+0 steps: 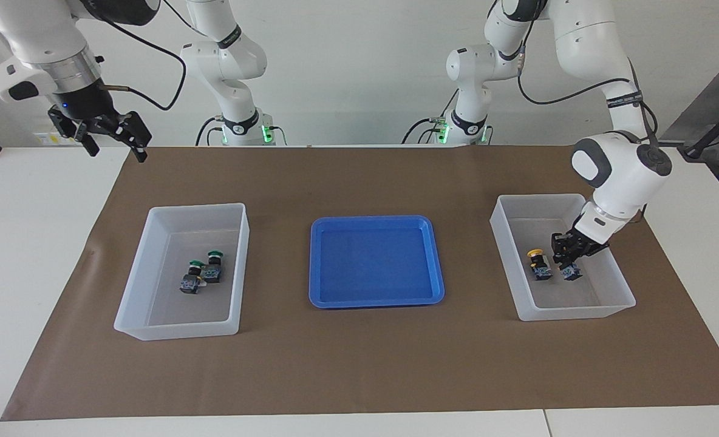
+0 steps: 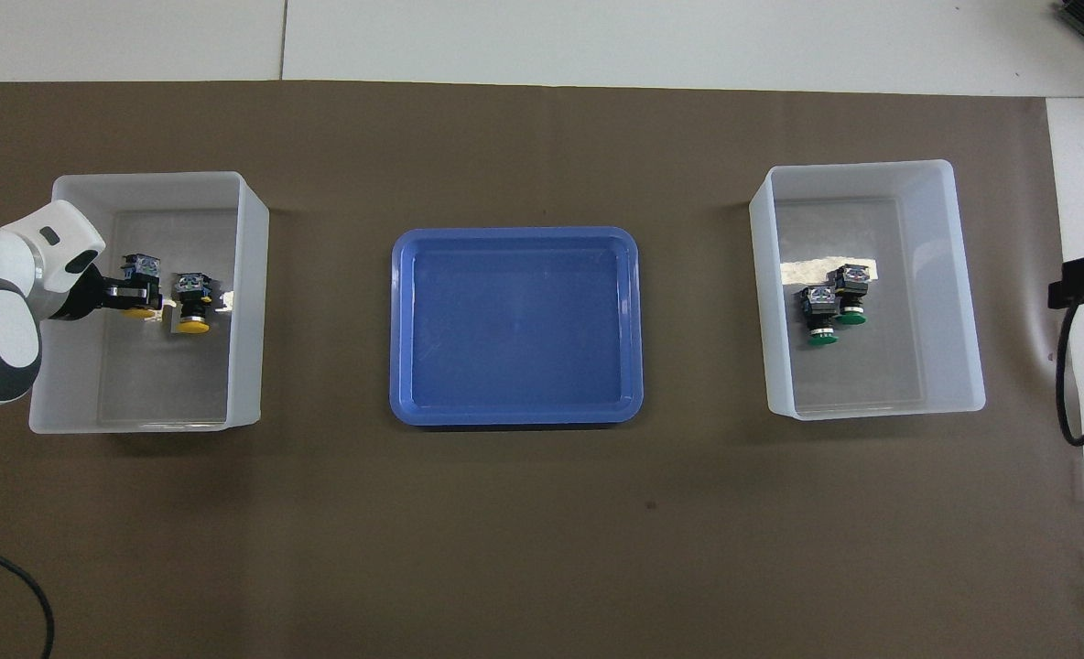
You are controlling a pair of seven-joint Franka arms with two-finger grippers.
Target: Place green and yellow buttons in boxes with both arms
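Note:
My left gripper (image 1: 568, 262) reaches down into the box (image 1: 578, 312) at the left arm's end and is shut on a yellow button (image 2: 144, 280), held low inside it. Whether that button touches the floor I cannot tell. A second yellow button (image 1: 537, 263) lies on the box floor right beside it, toward the tray. Two green buttons (image 1: 190, 280) (image 1: 213, 267) lie together in the other box (image 1: 177, 328) at the right arm's end. My right gripper (image 1: 116, 144) hangs open and empty, high over the table's corner at its own end, where the arm waits.
A shallow blue tray (image 1: 371, 220) with nothing in it sits between the two boxes on the brown mat (image 1: 359, 364). A black cable (image 2: 1059, 384) hangs over the mat's edge at the right arm's end.

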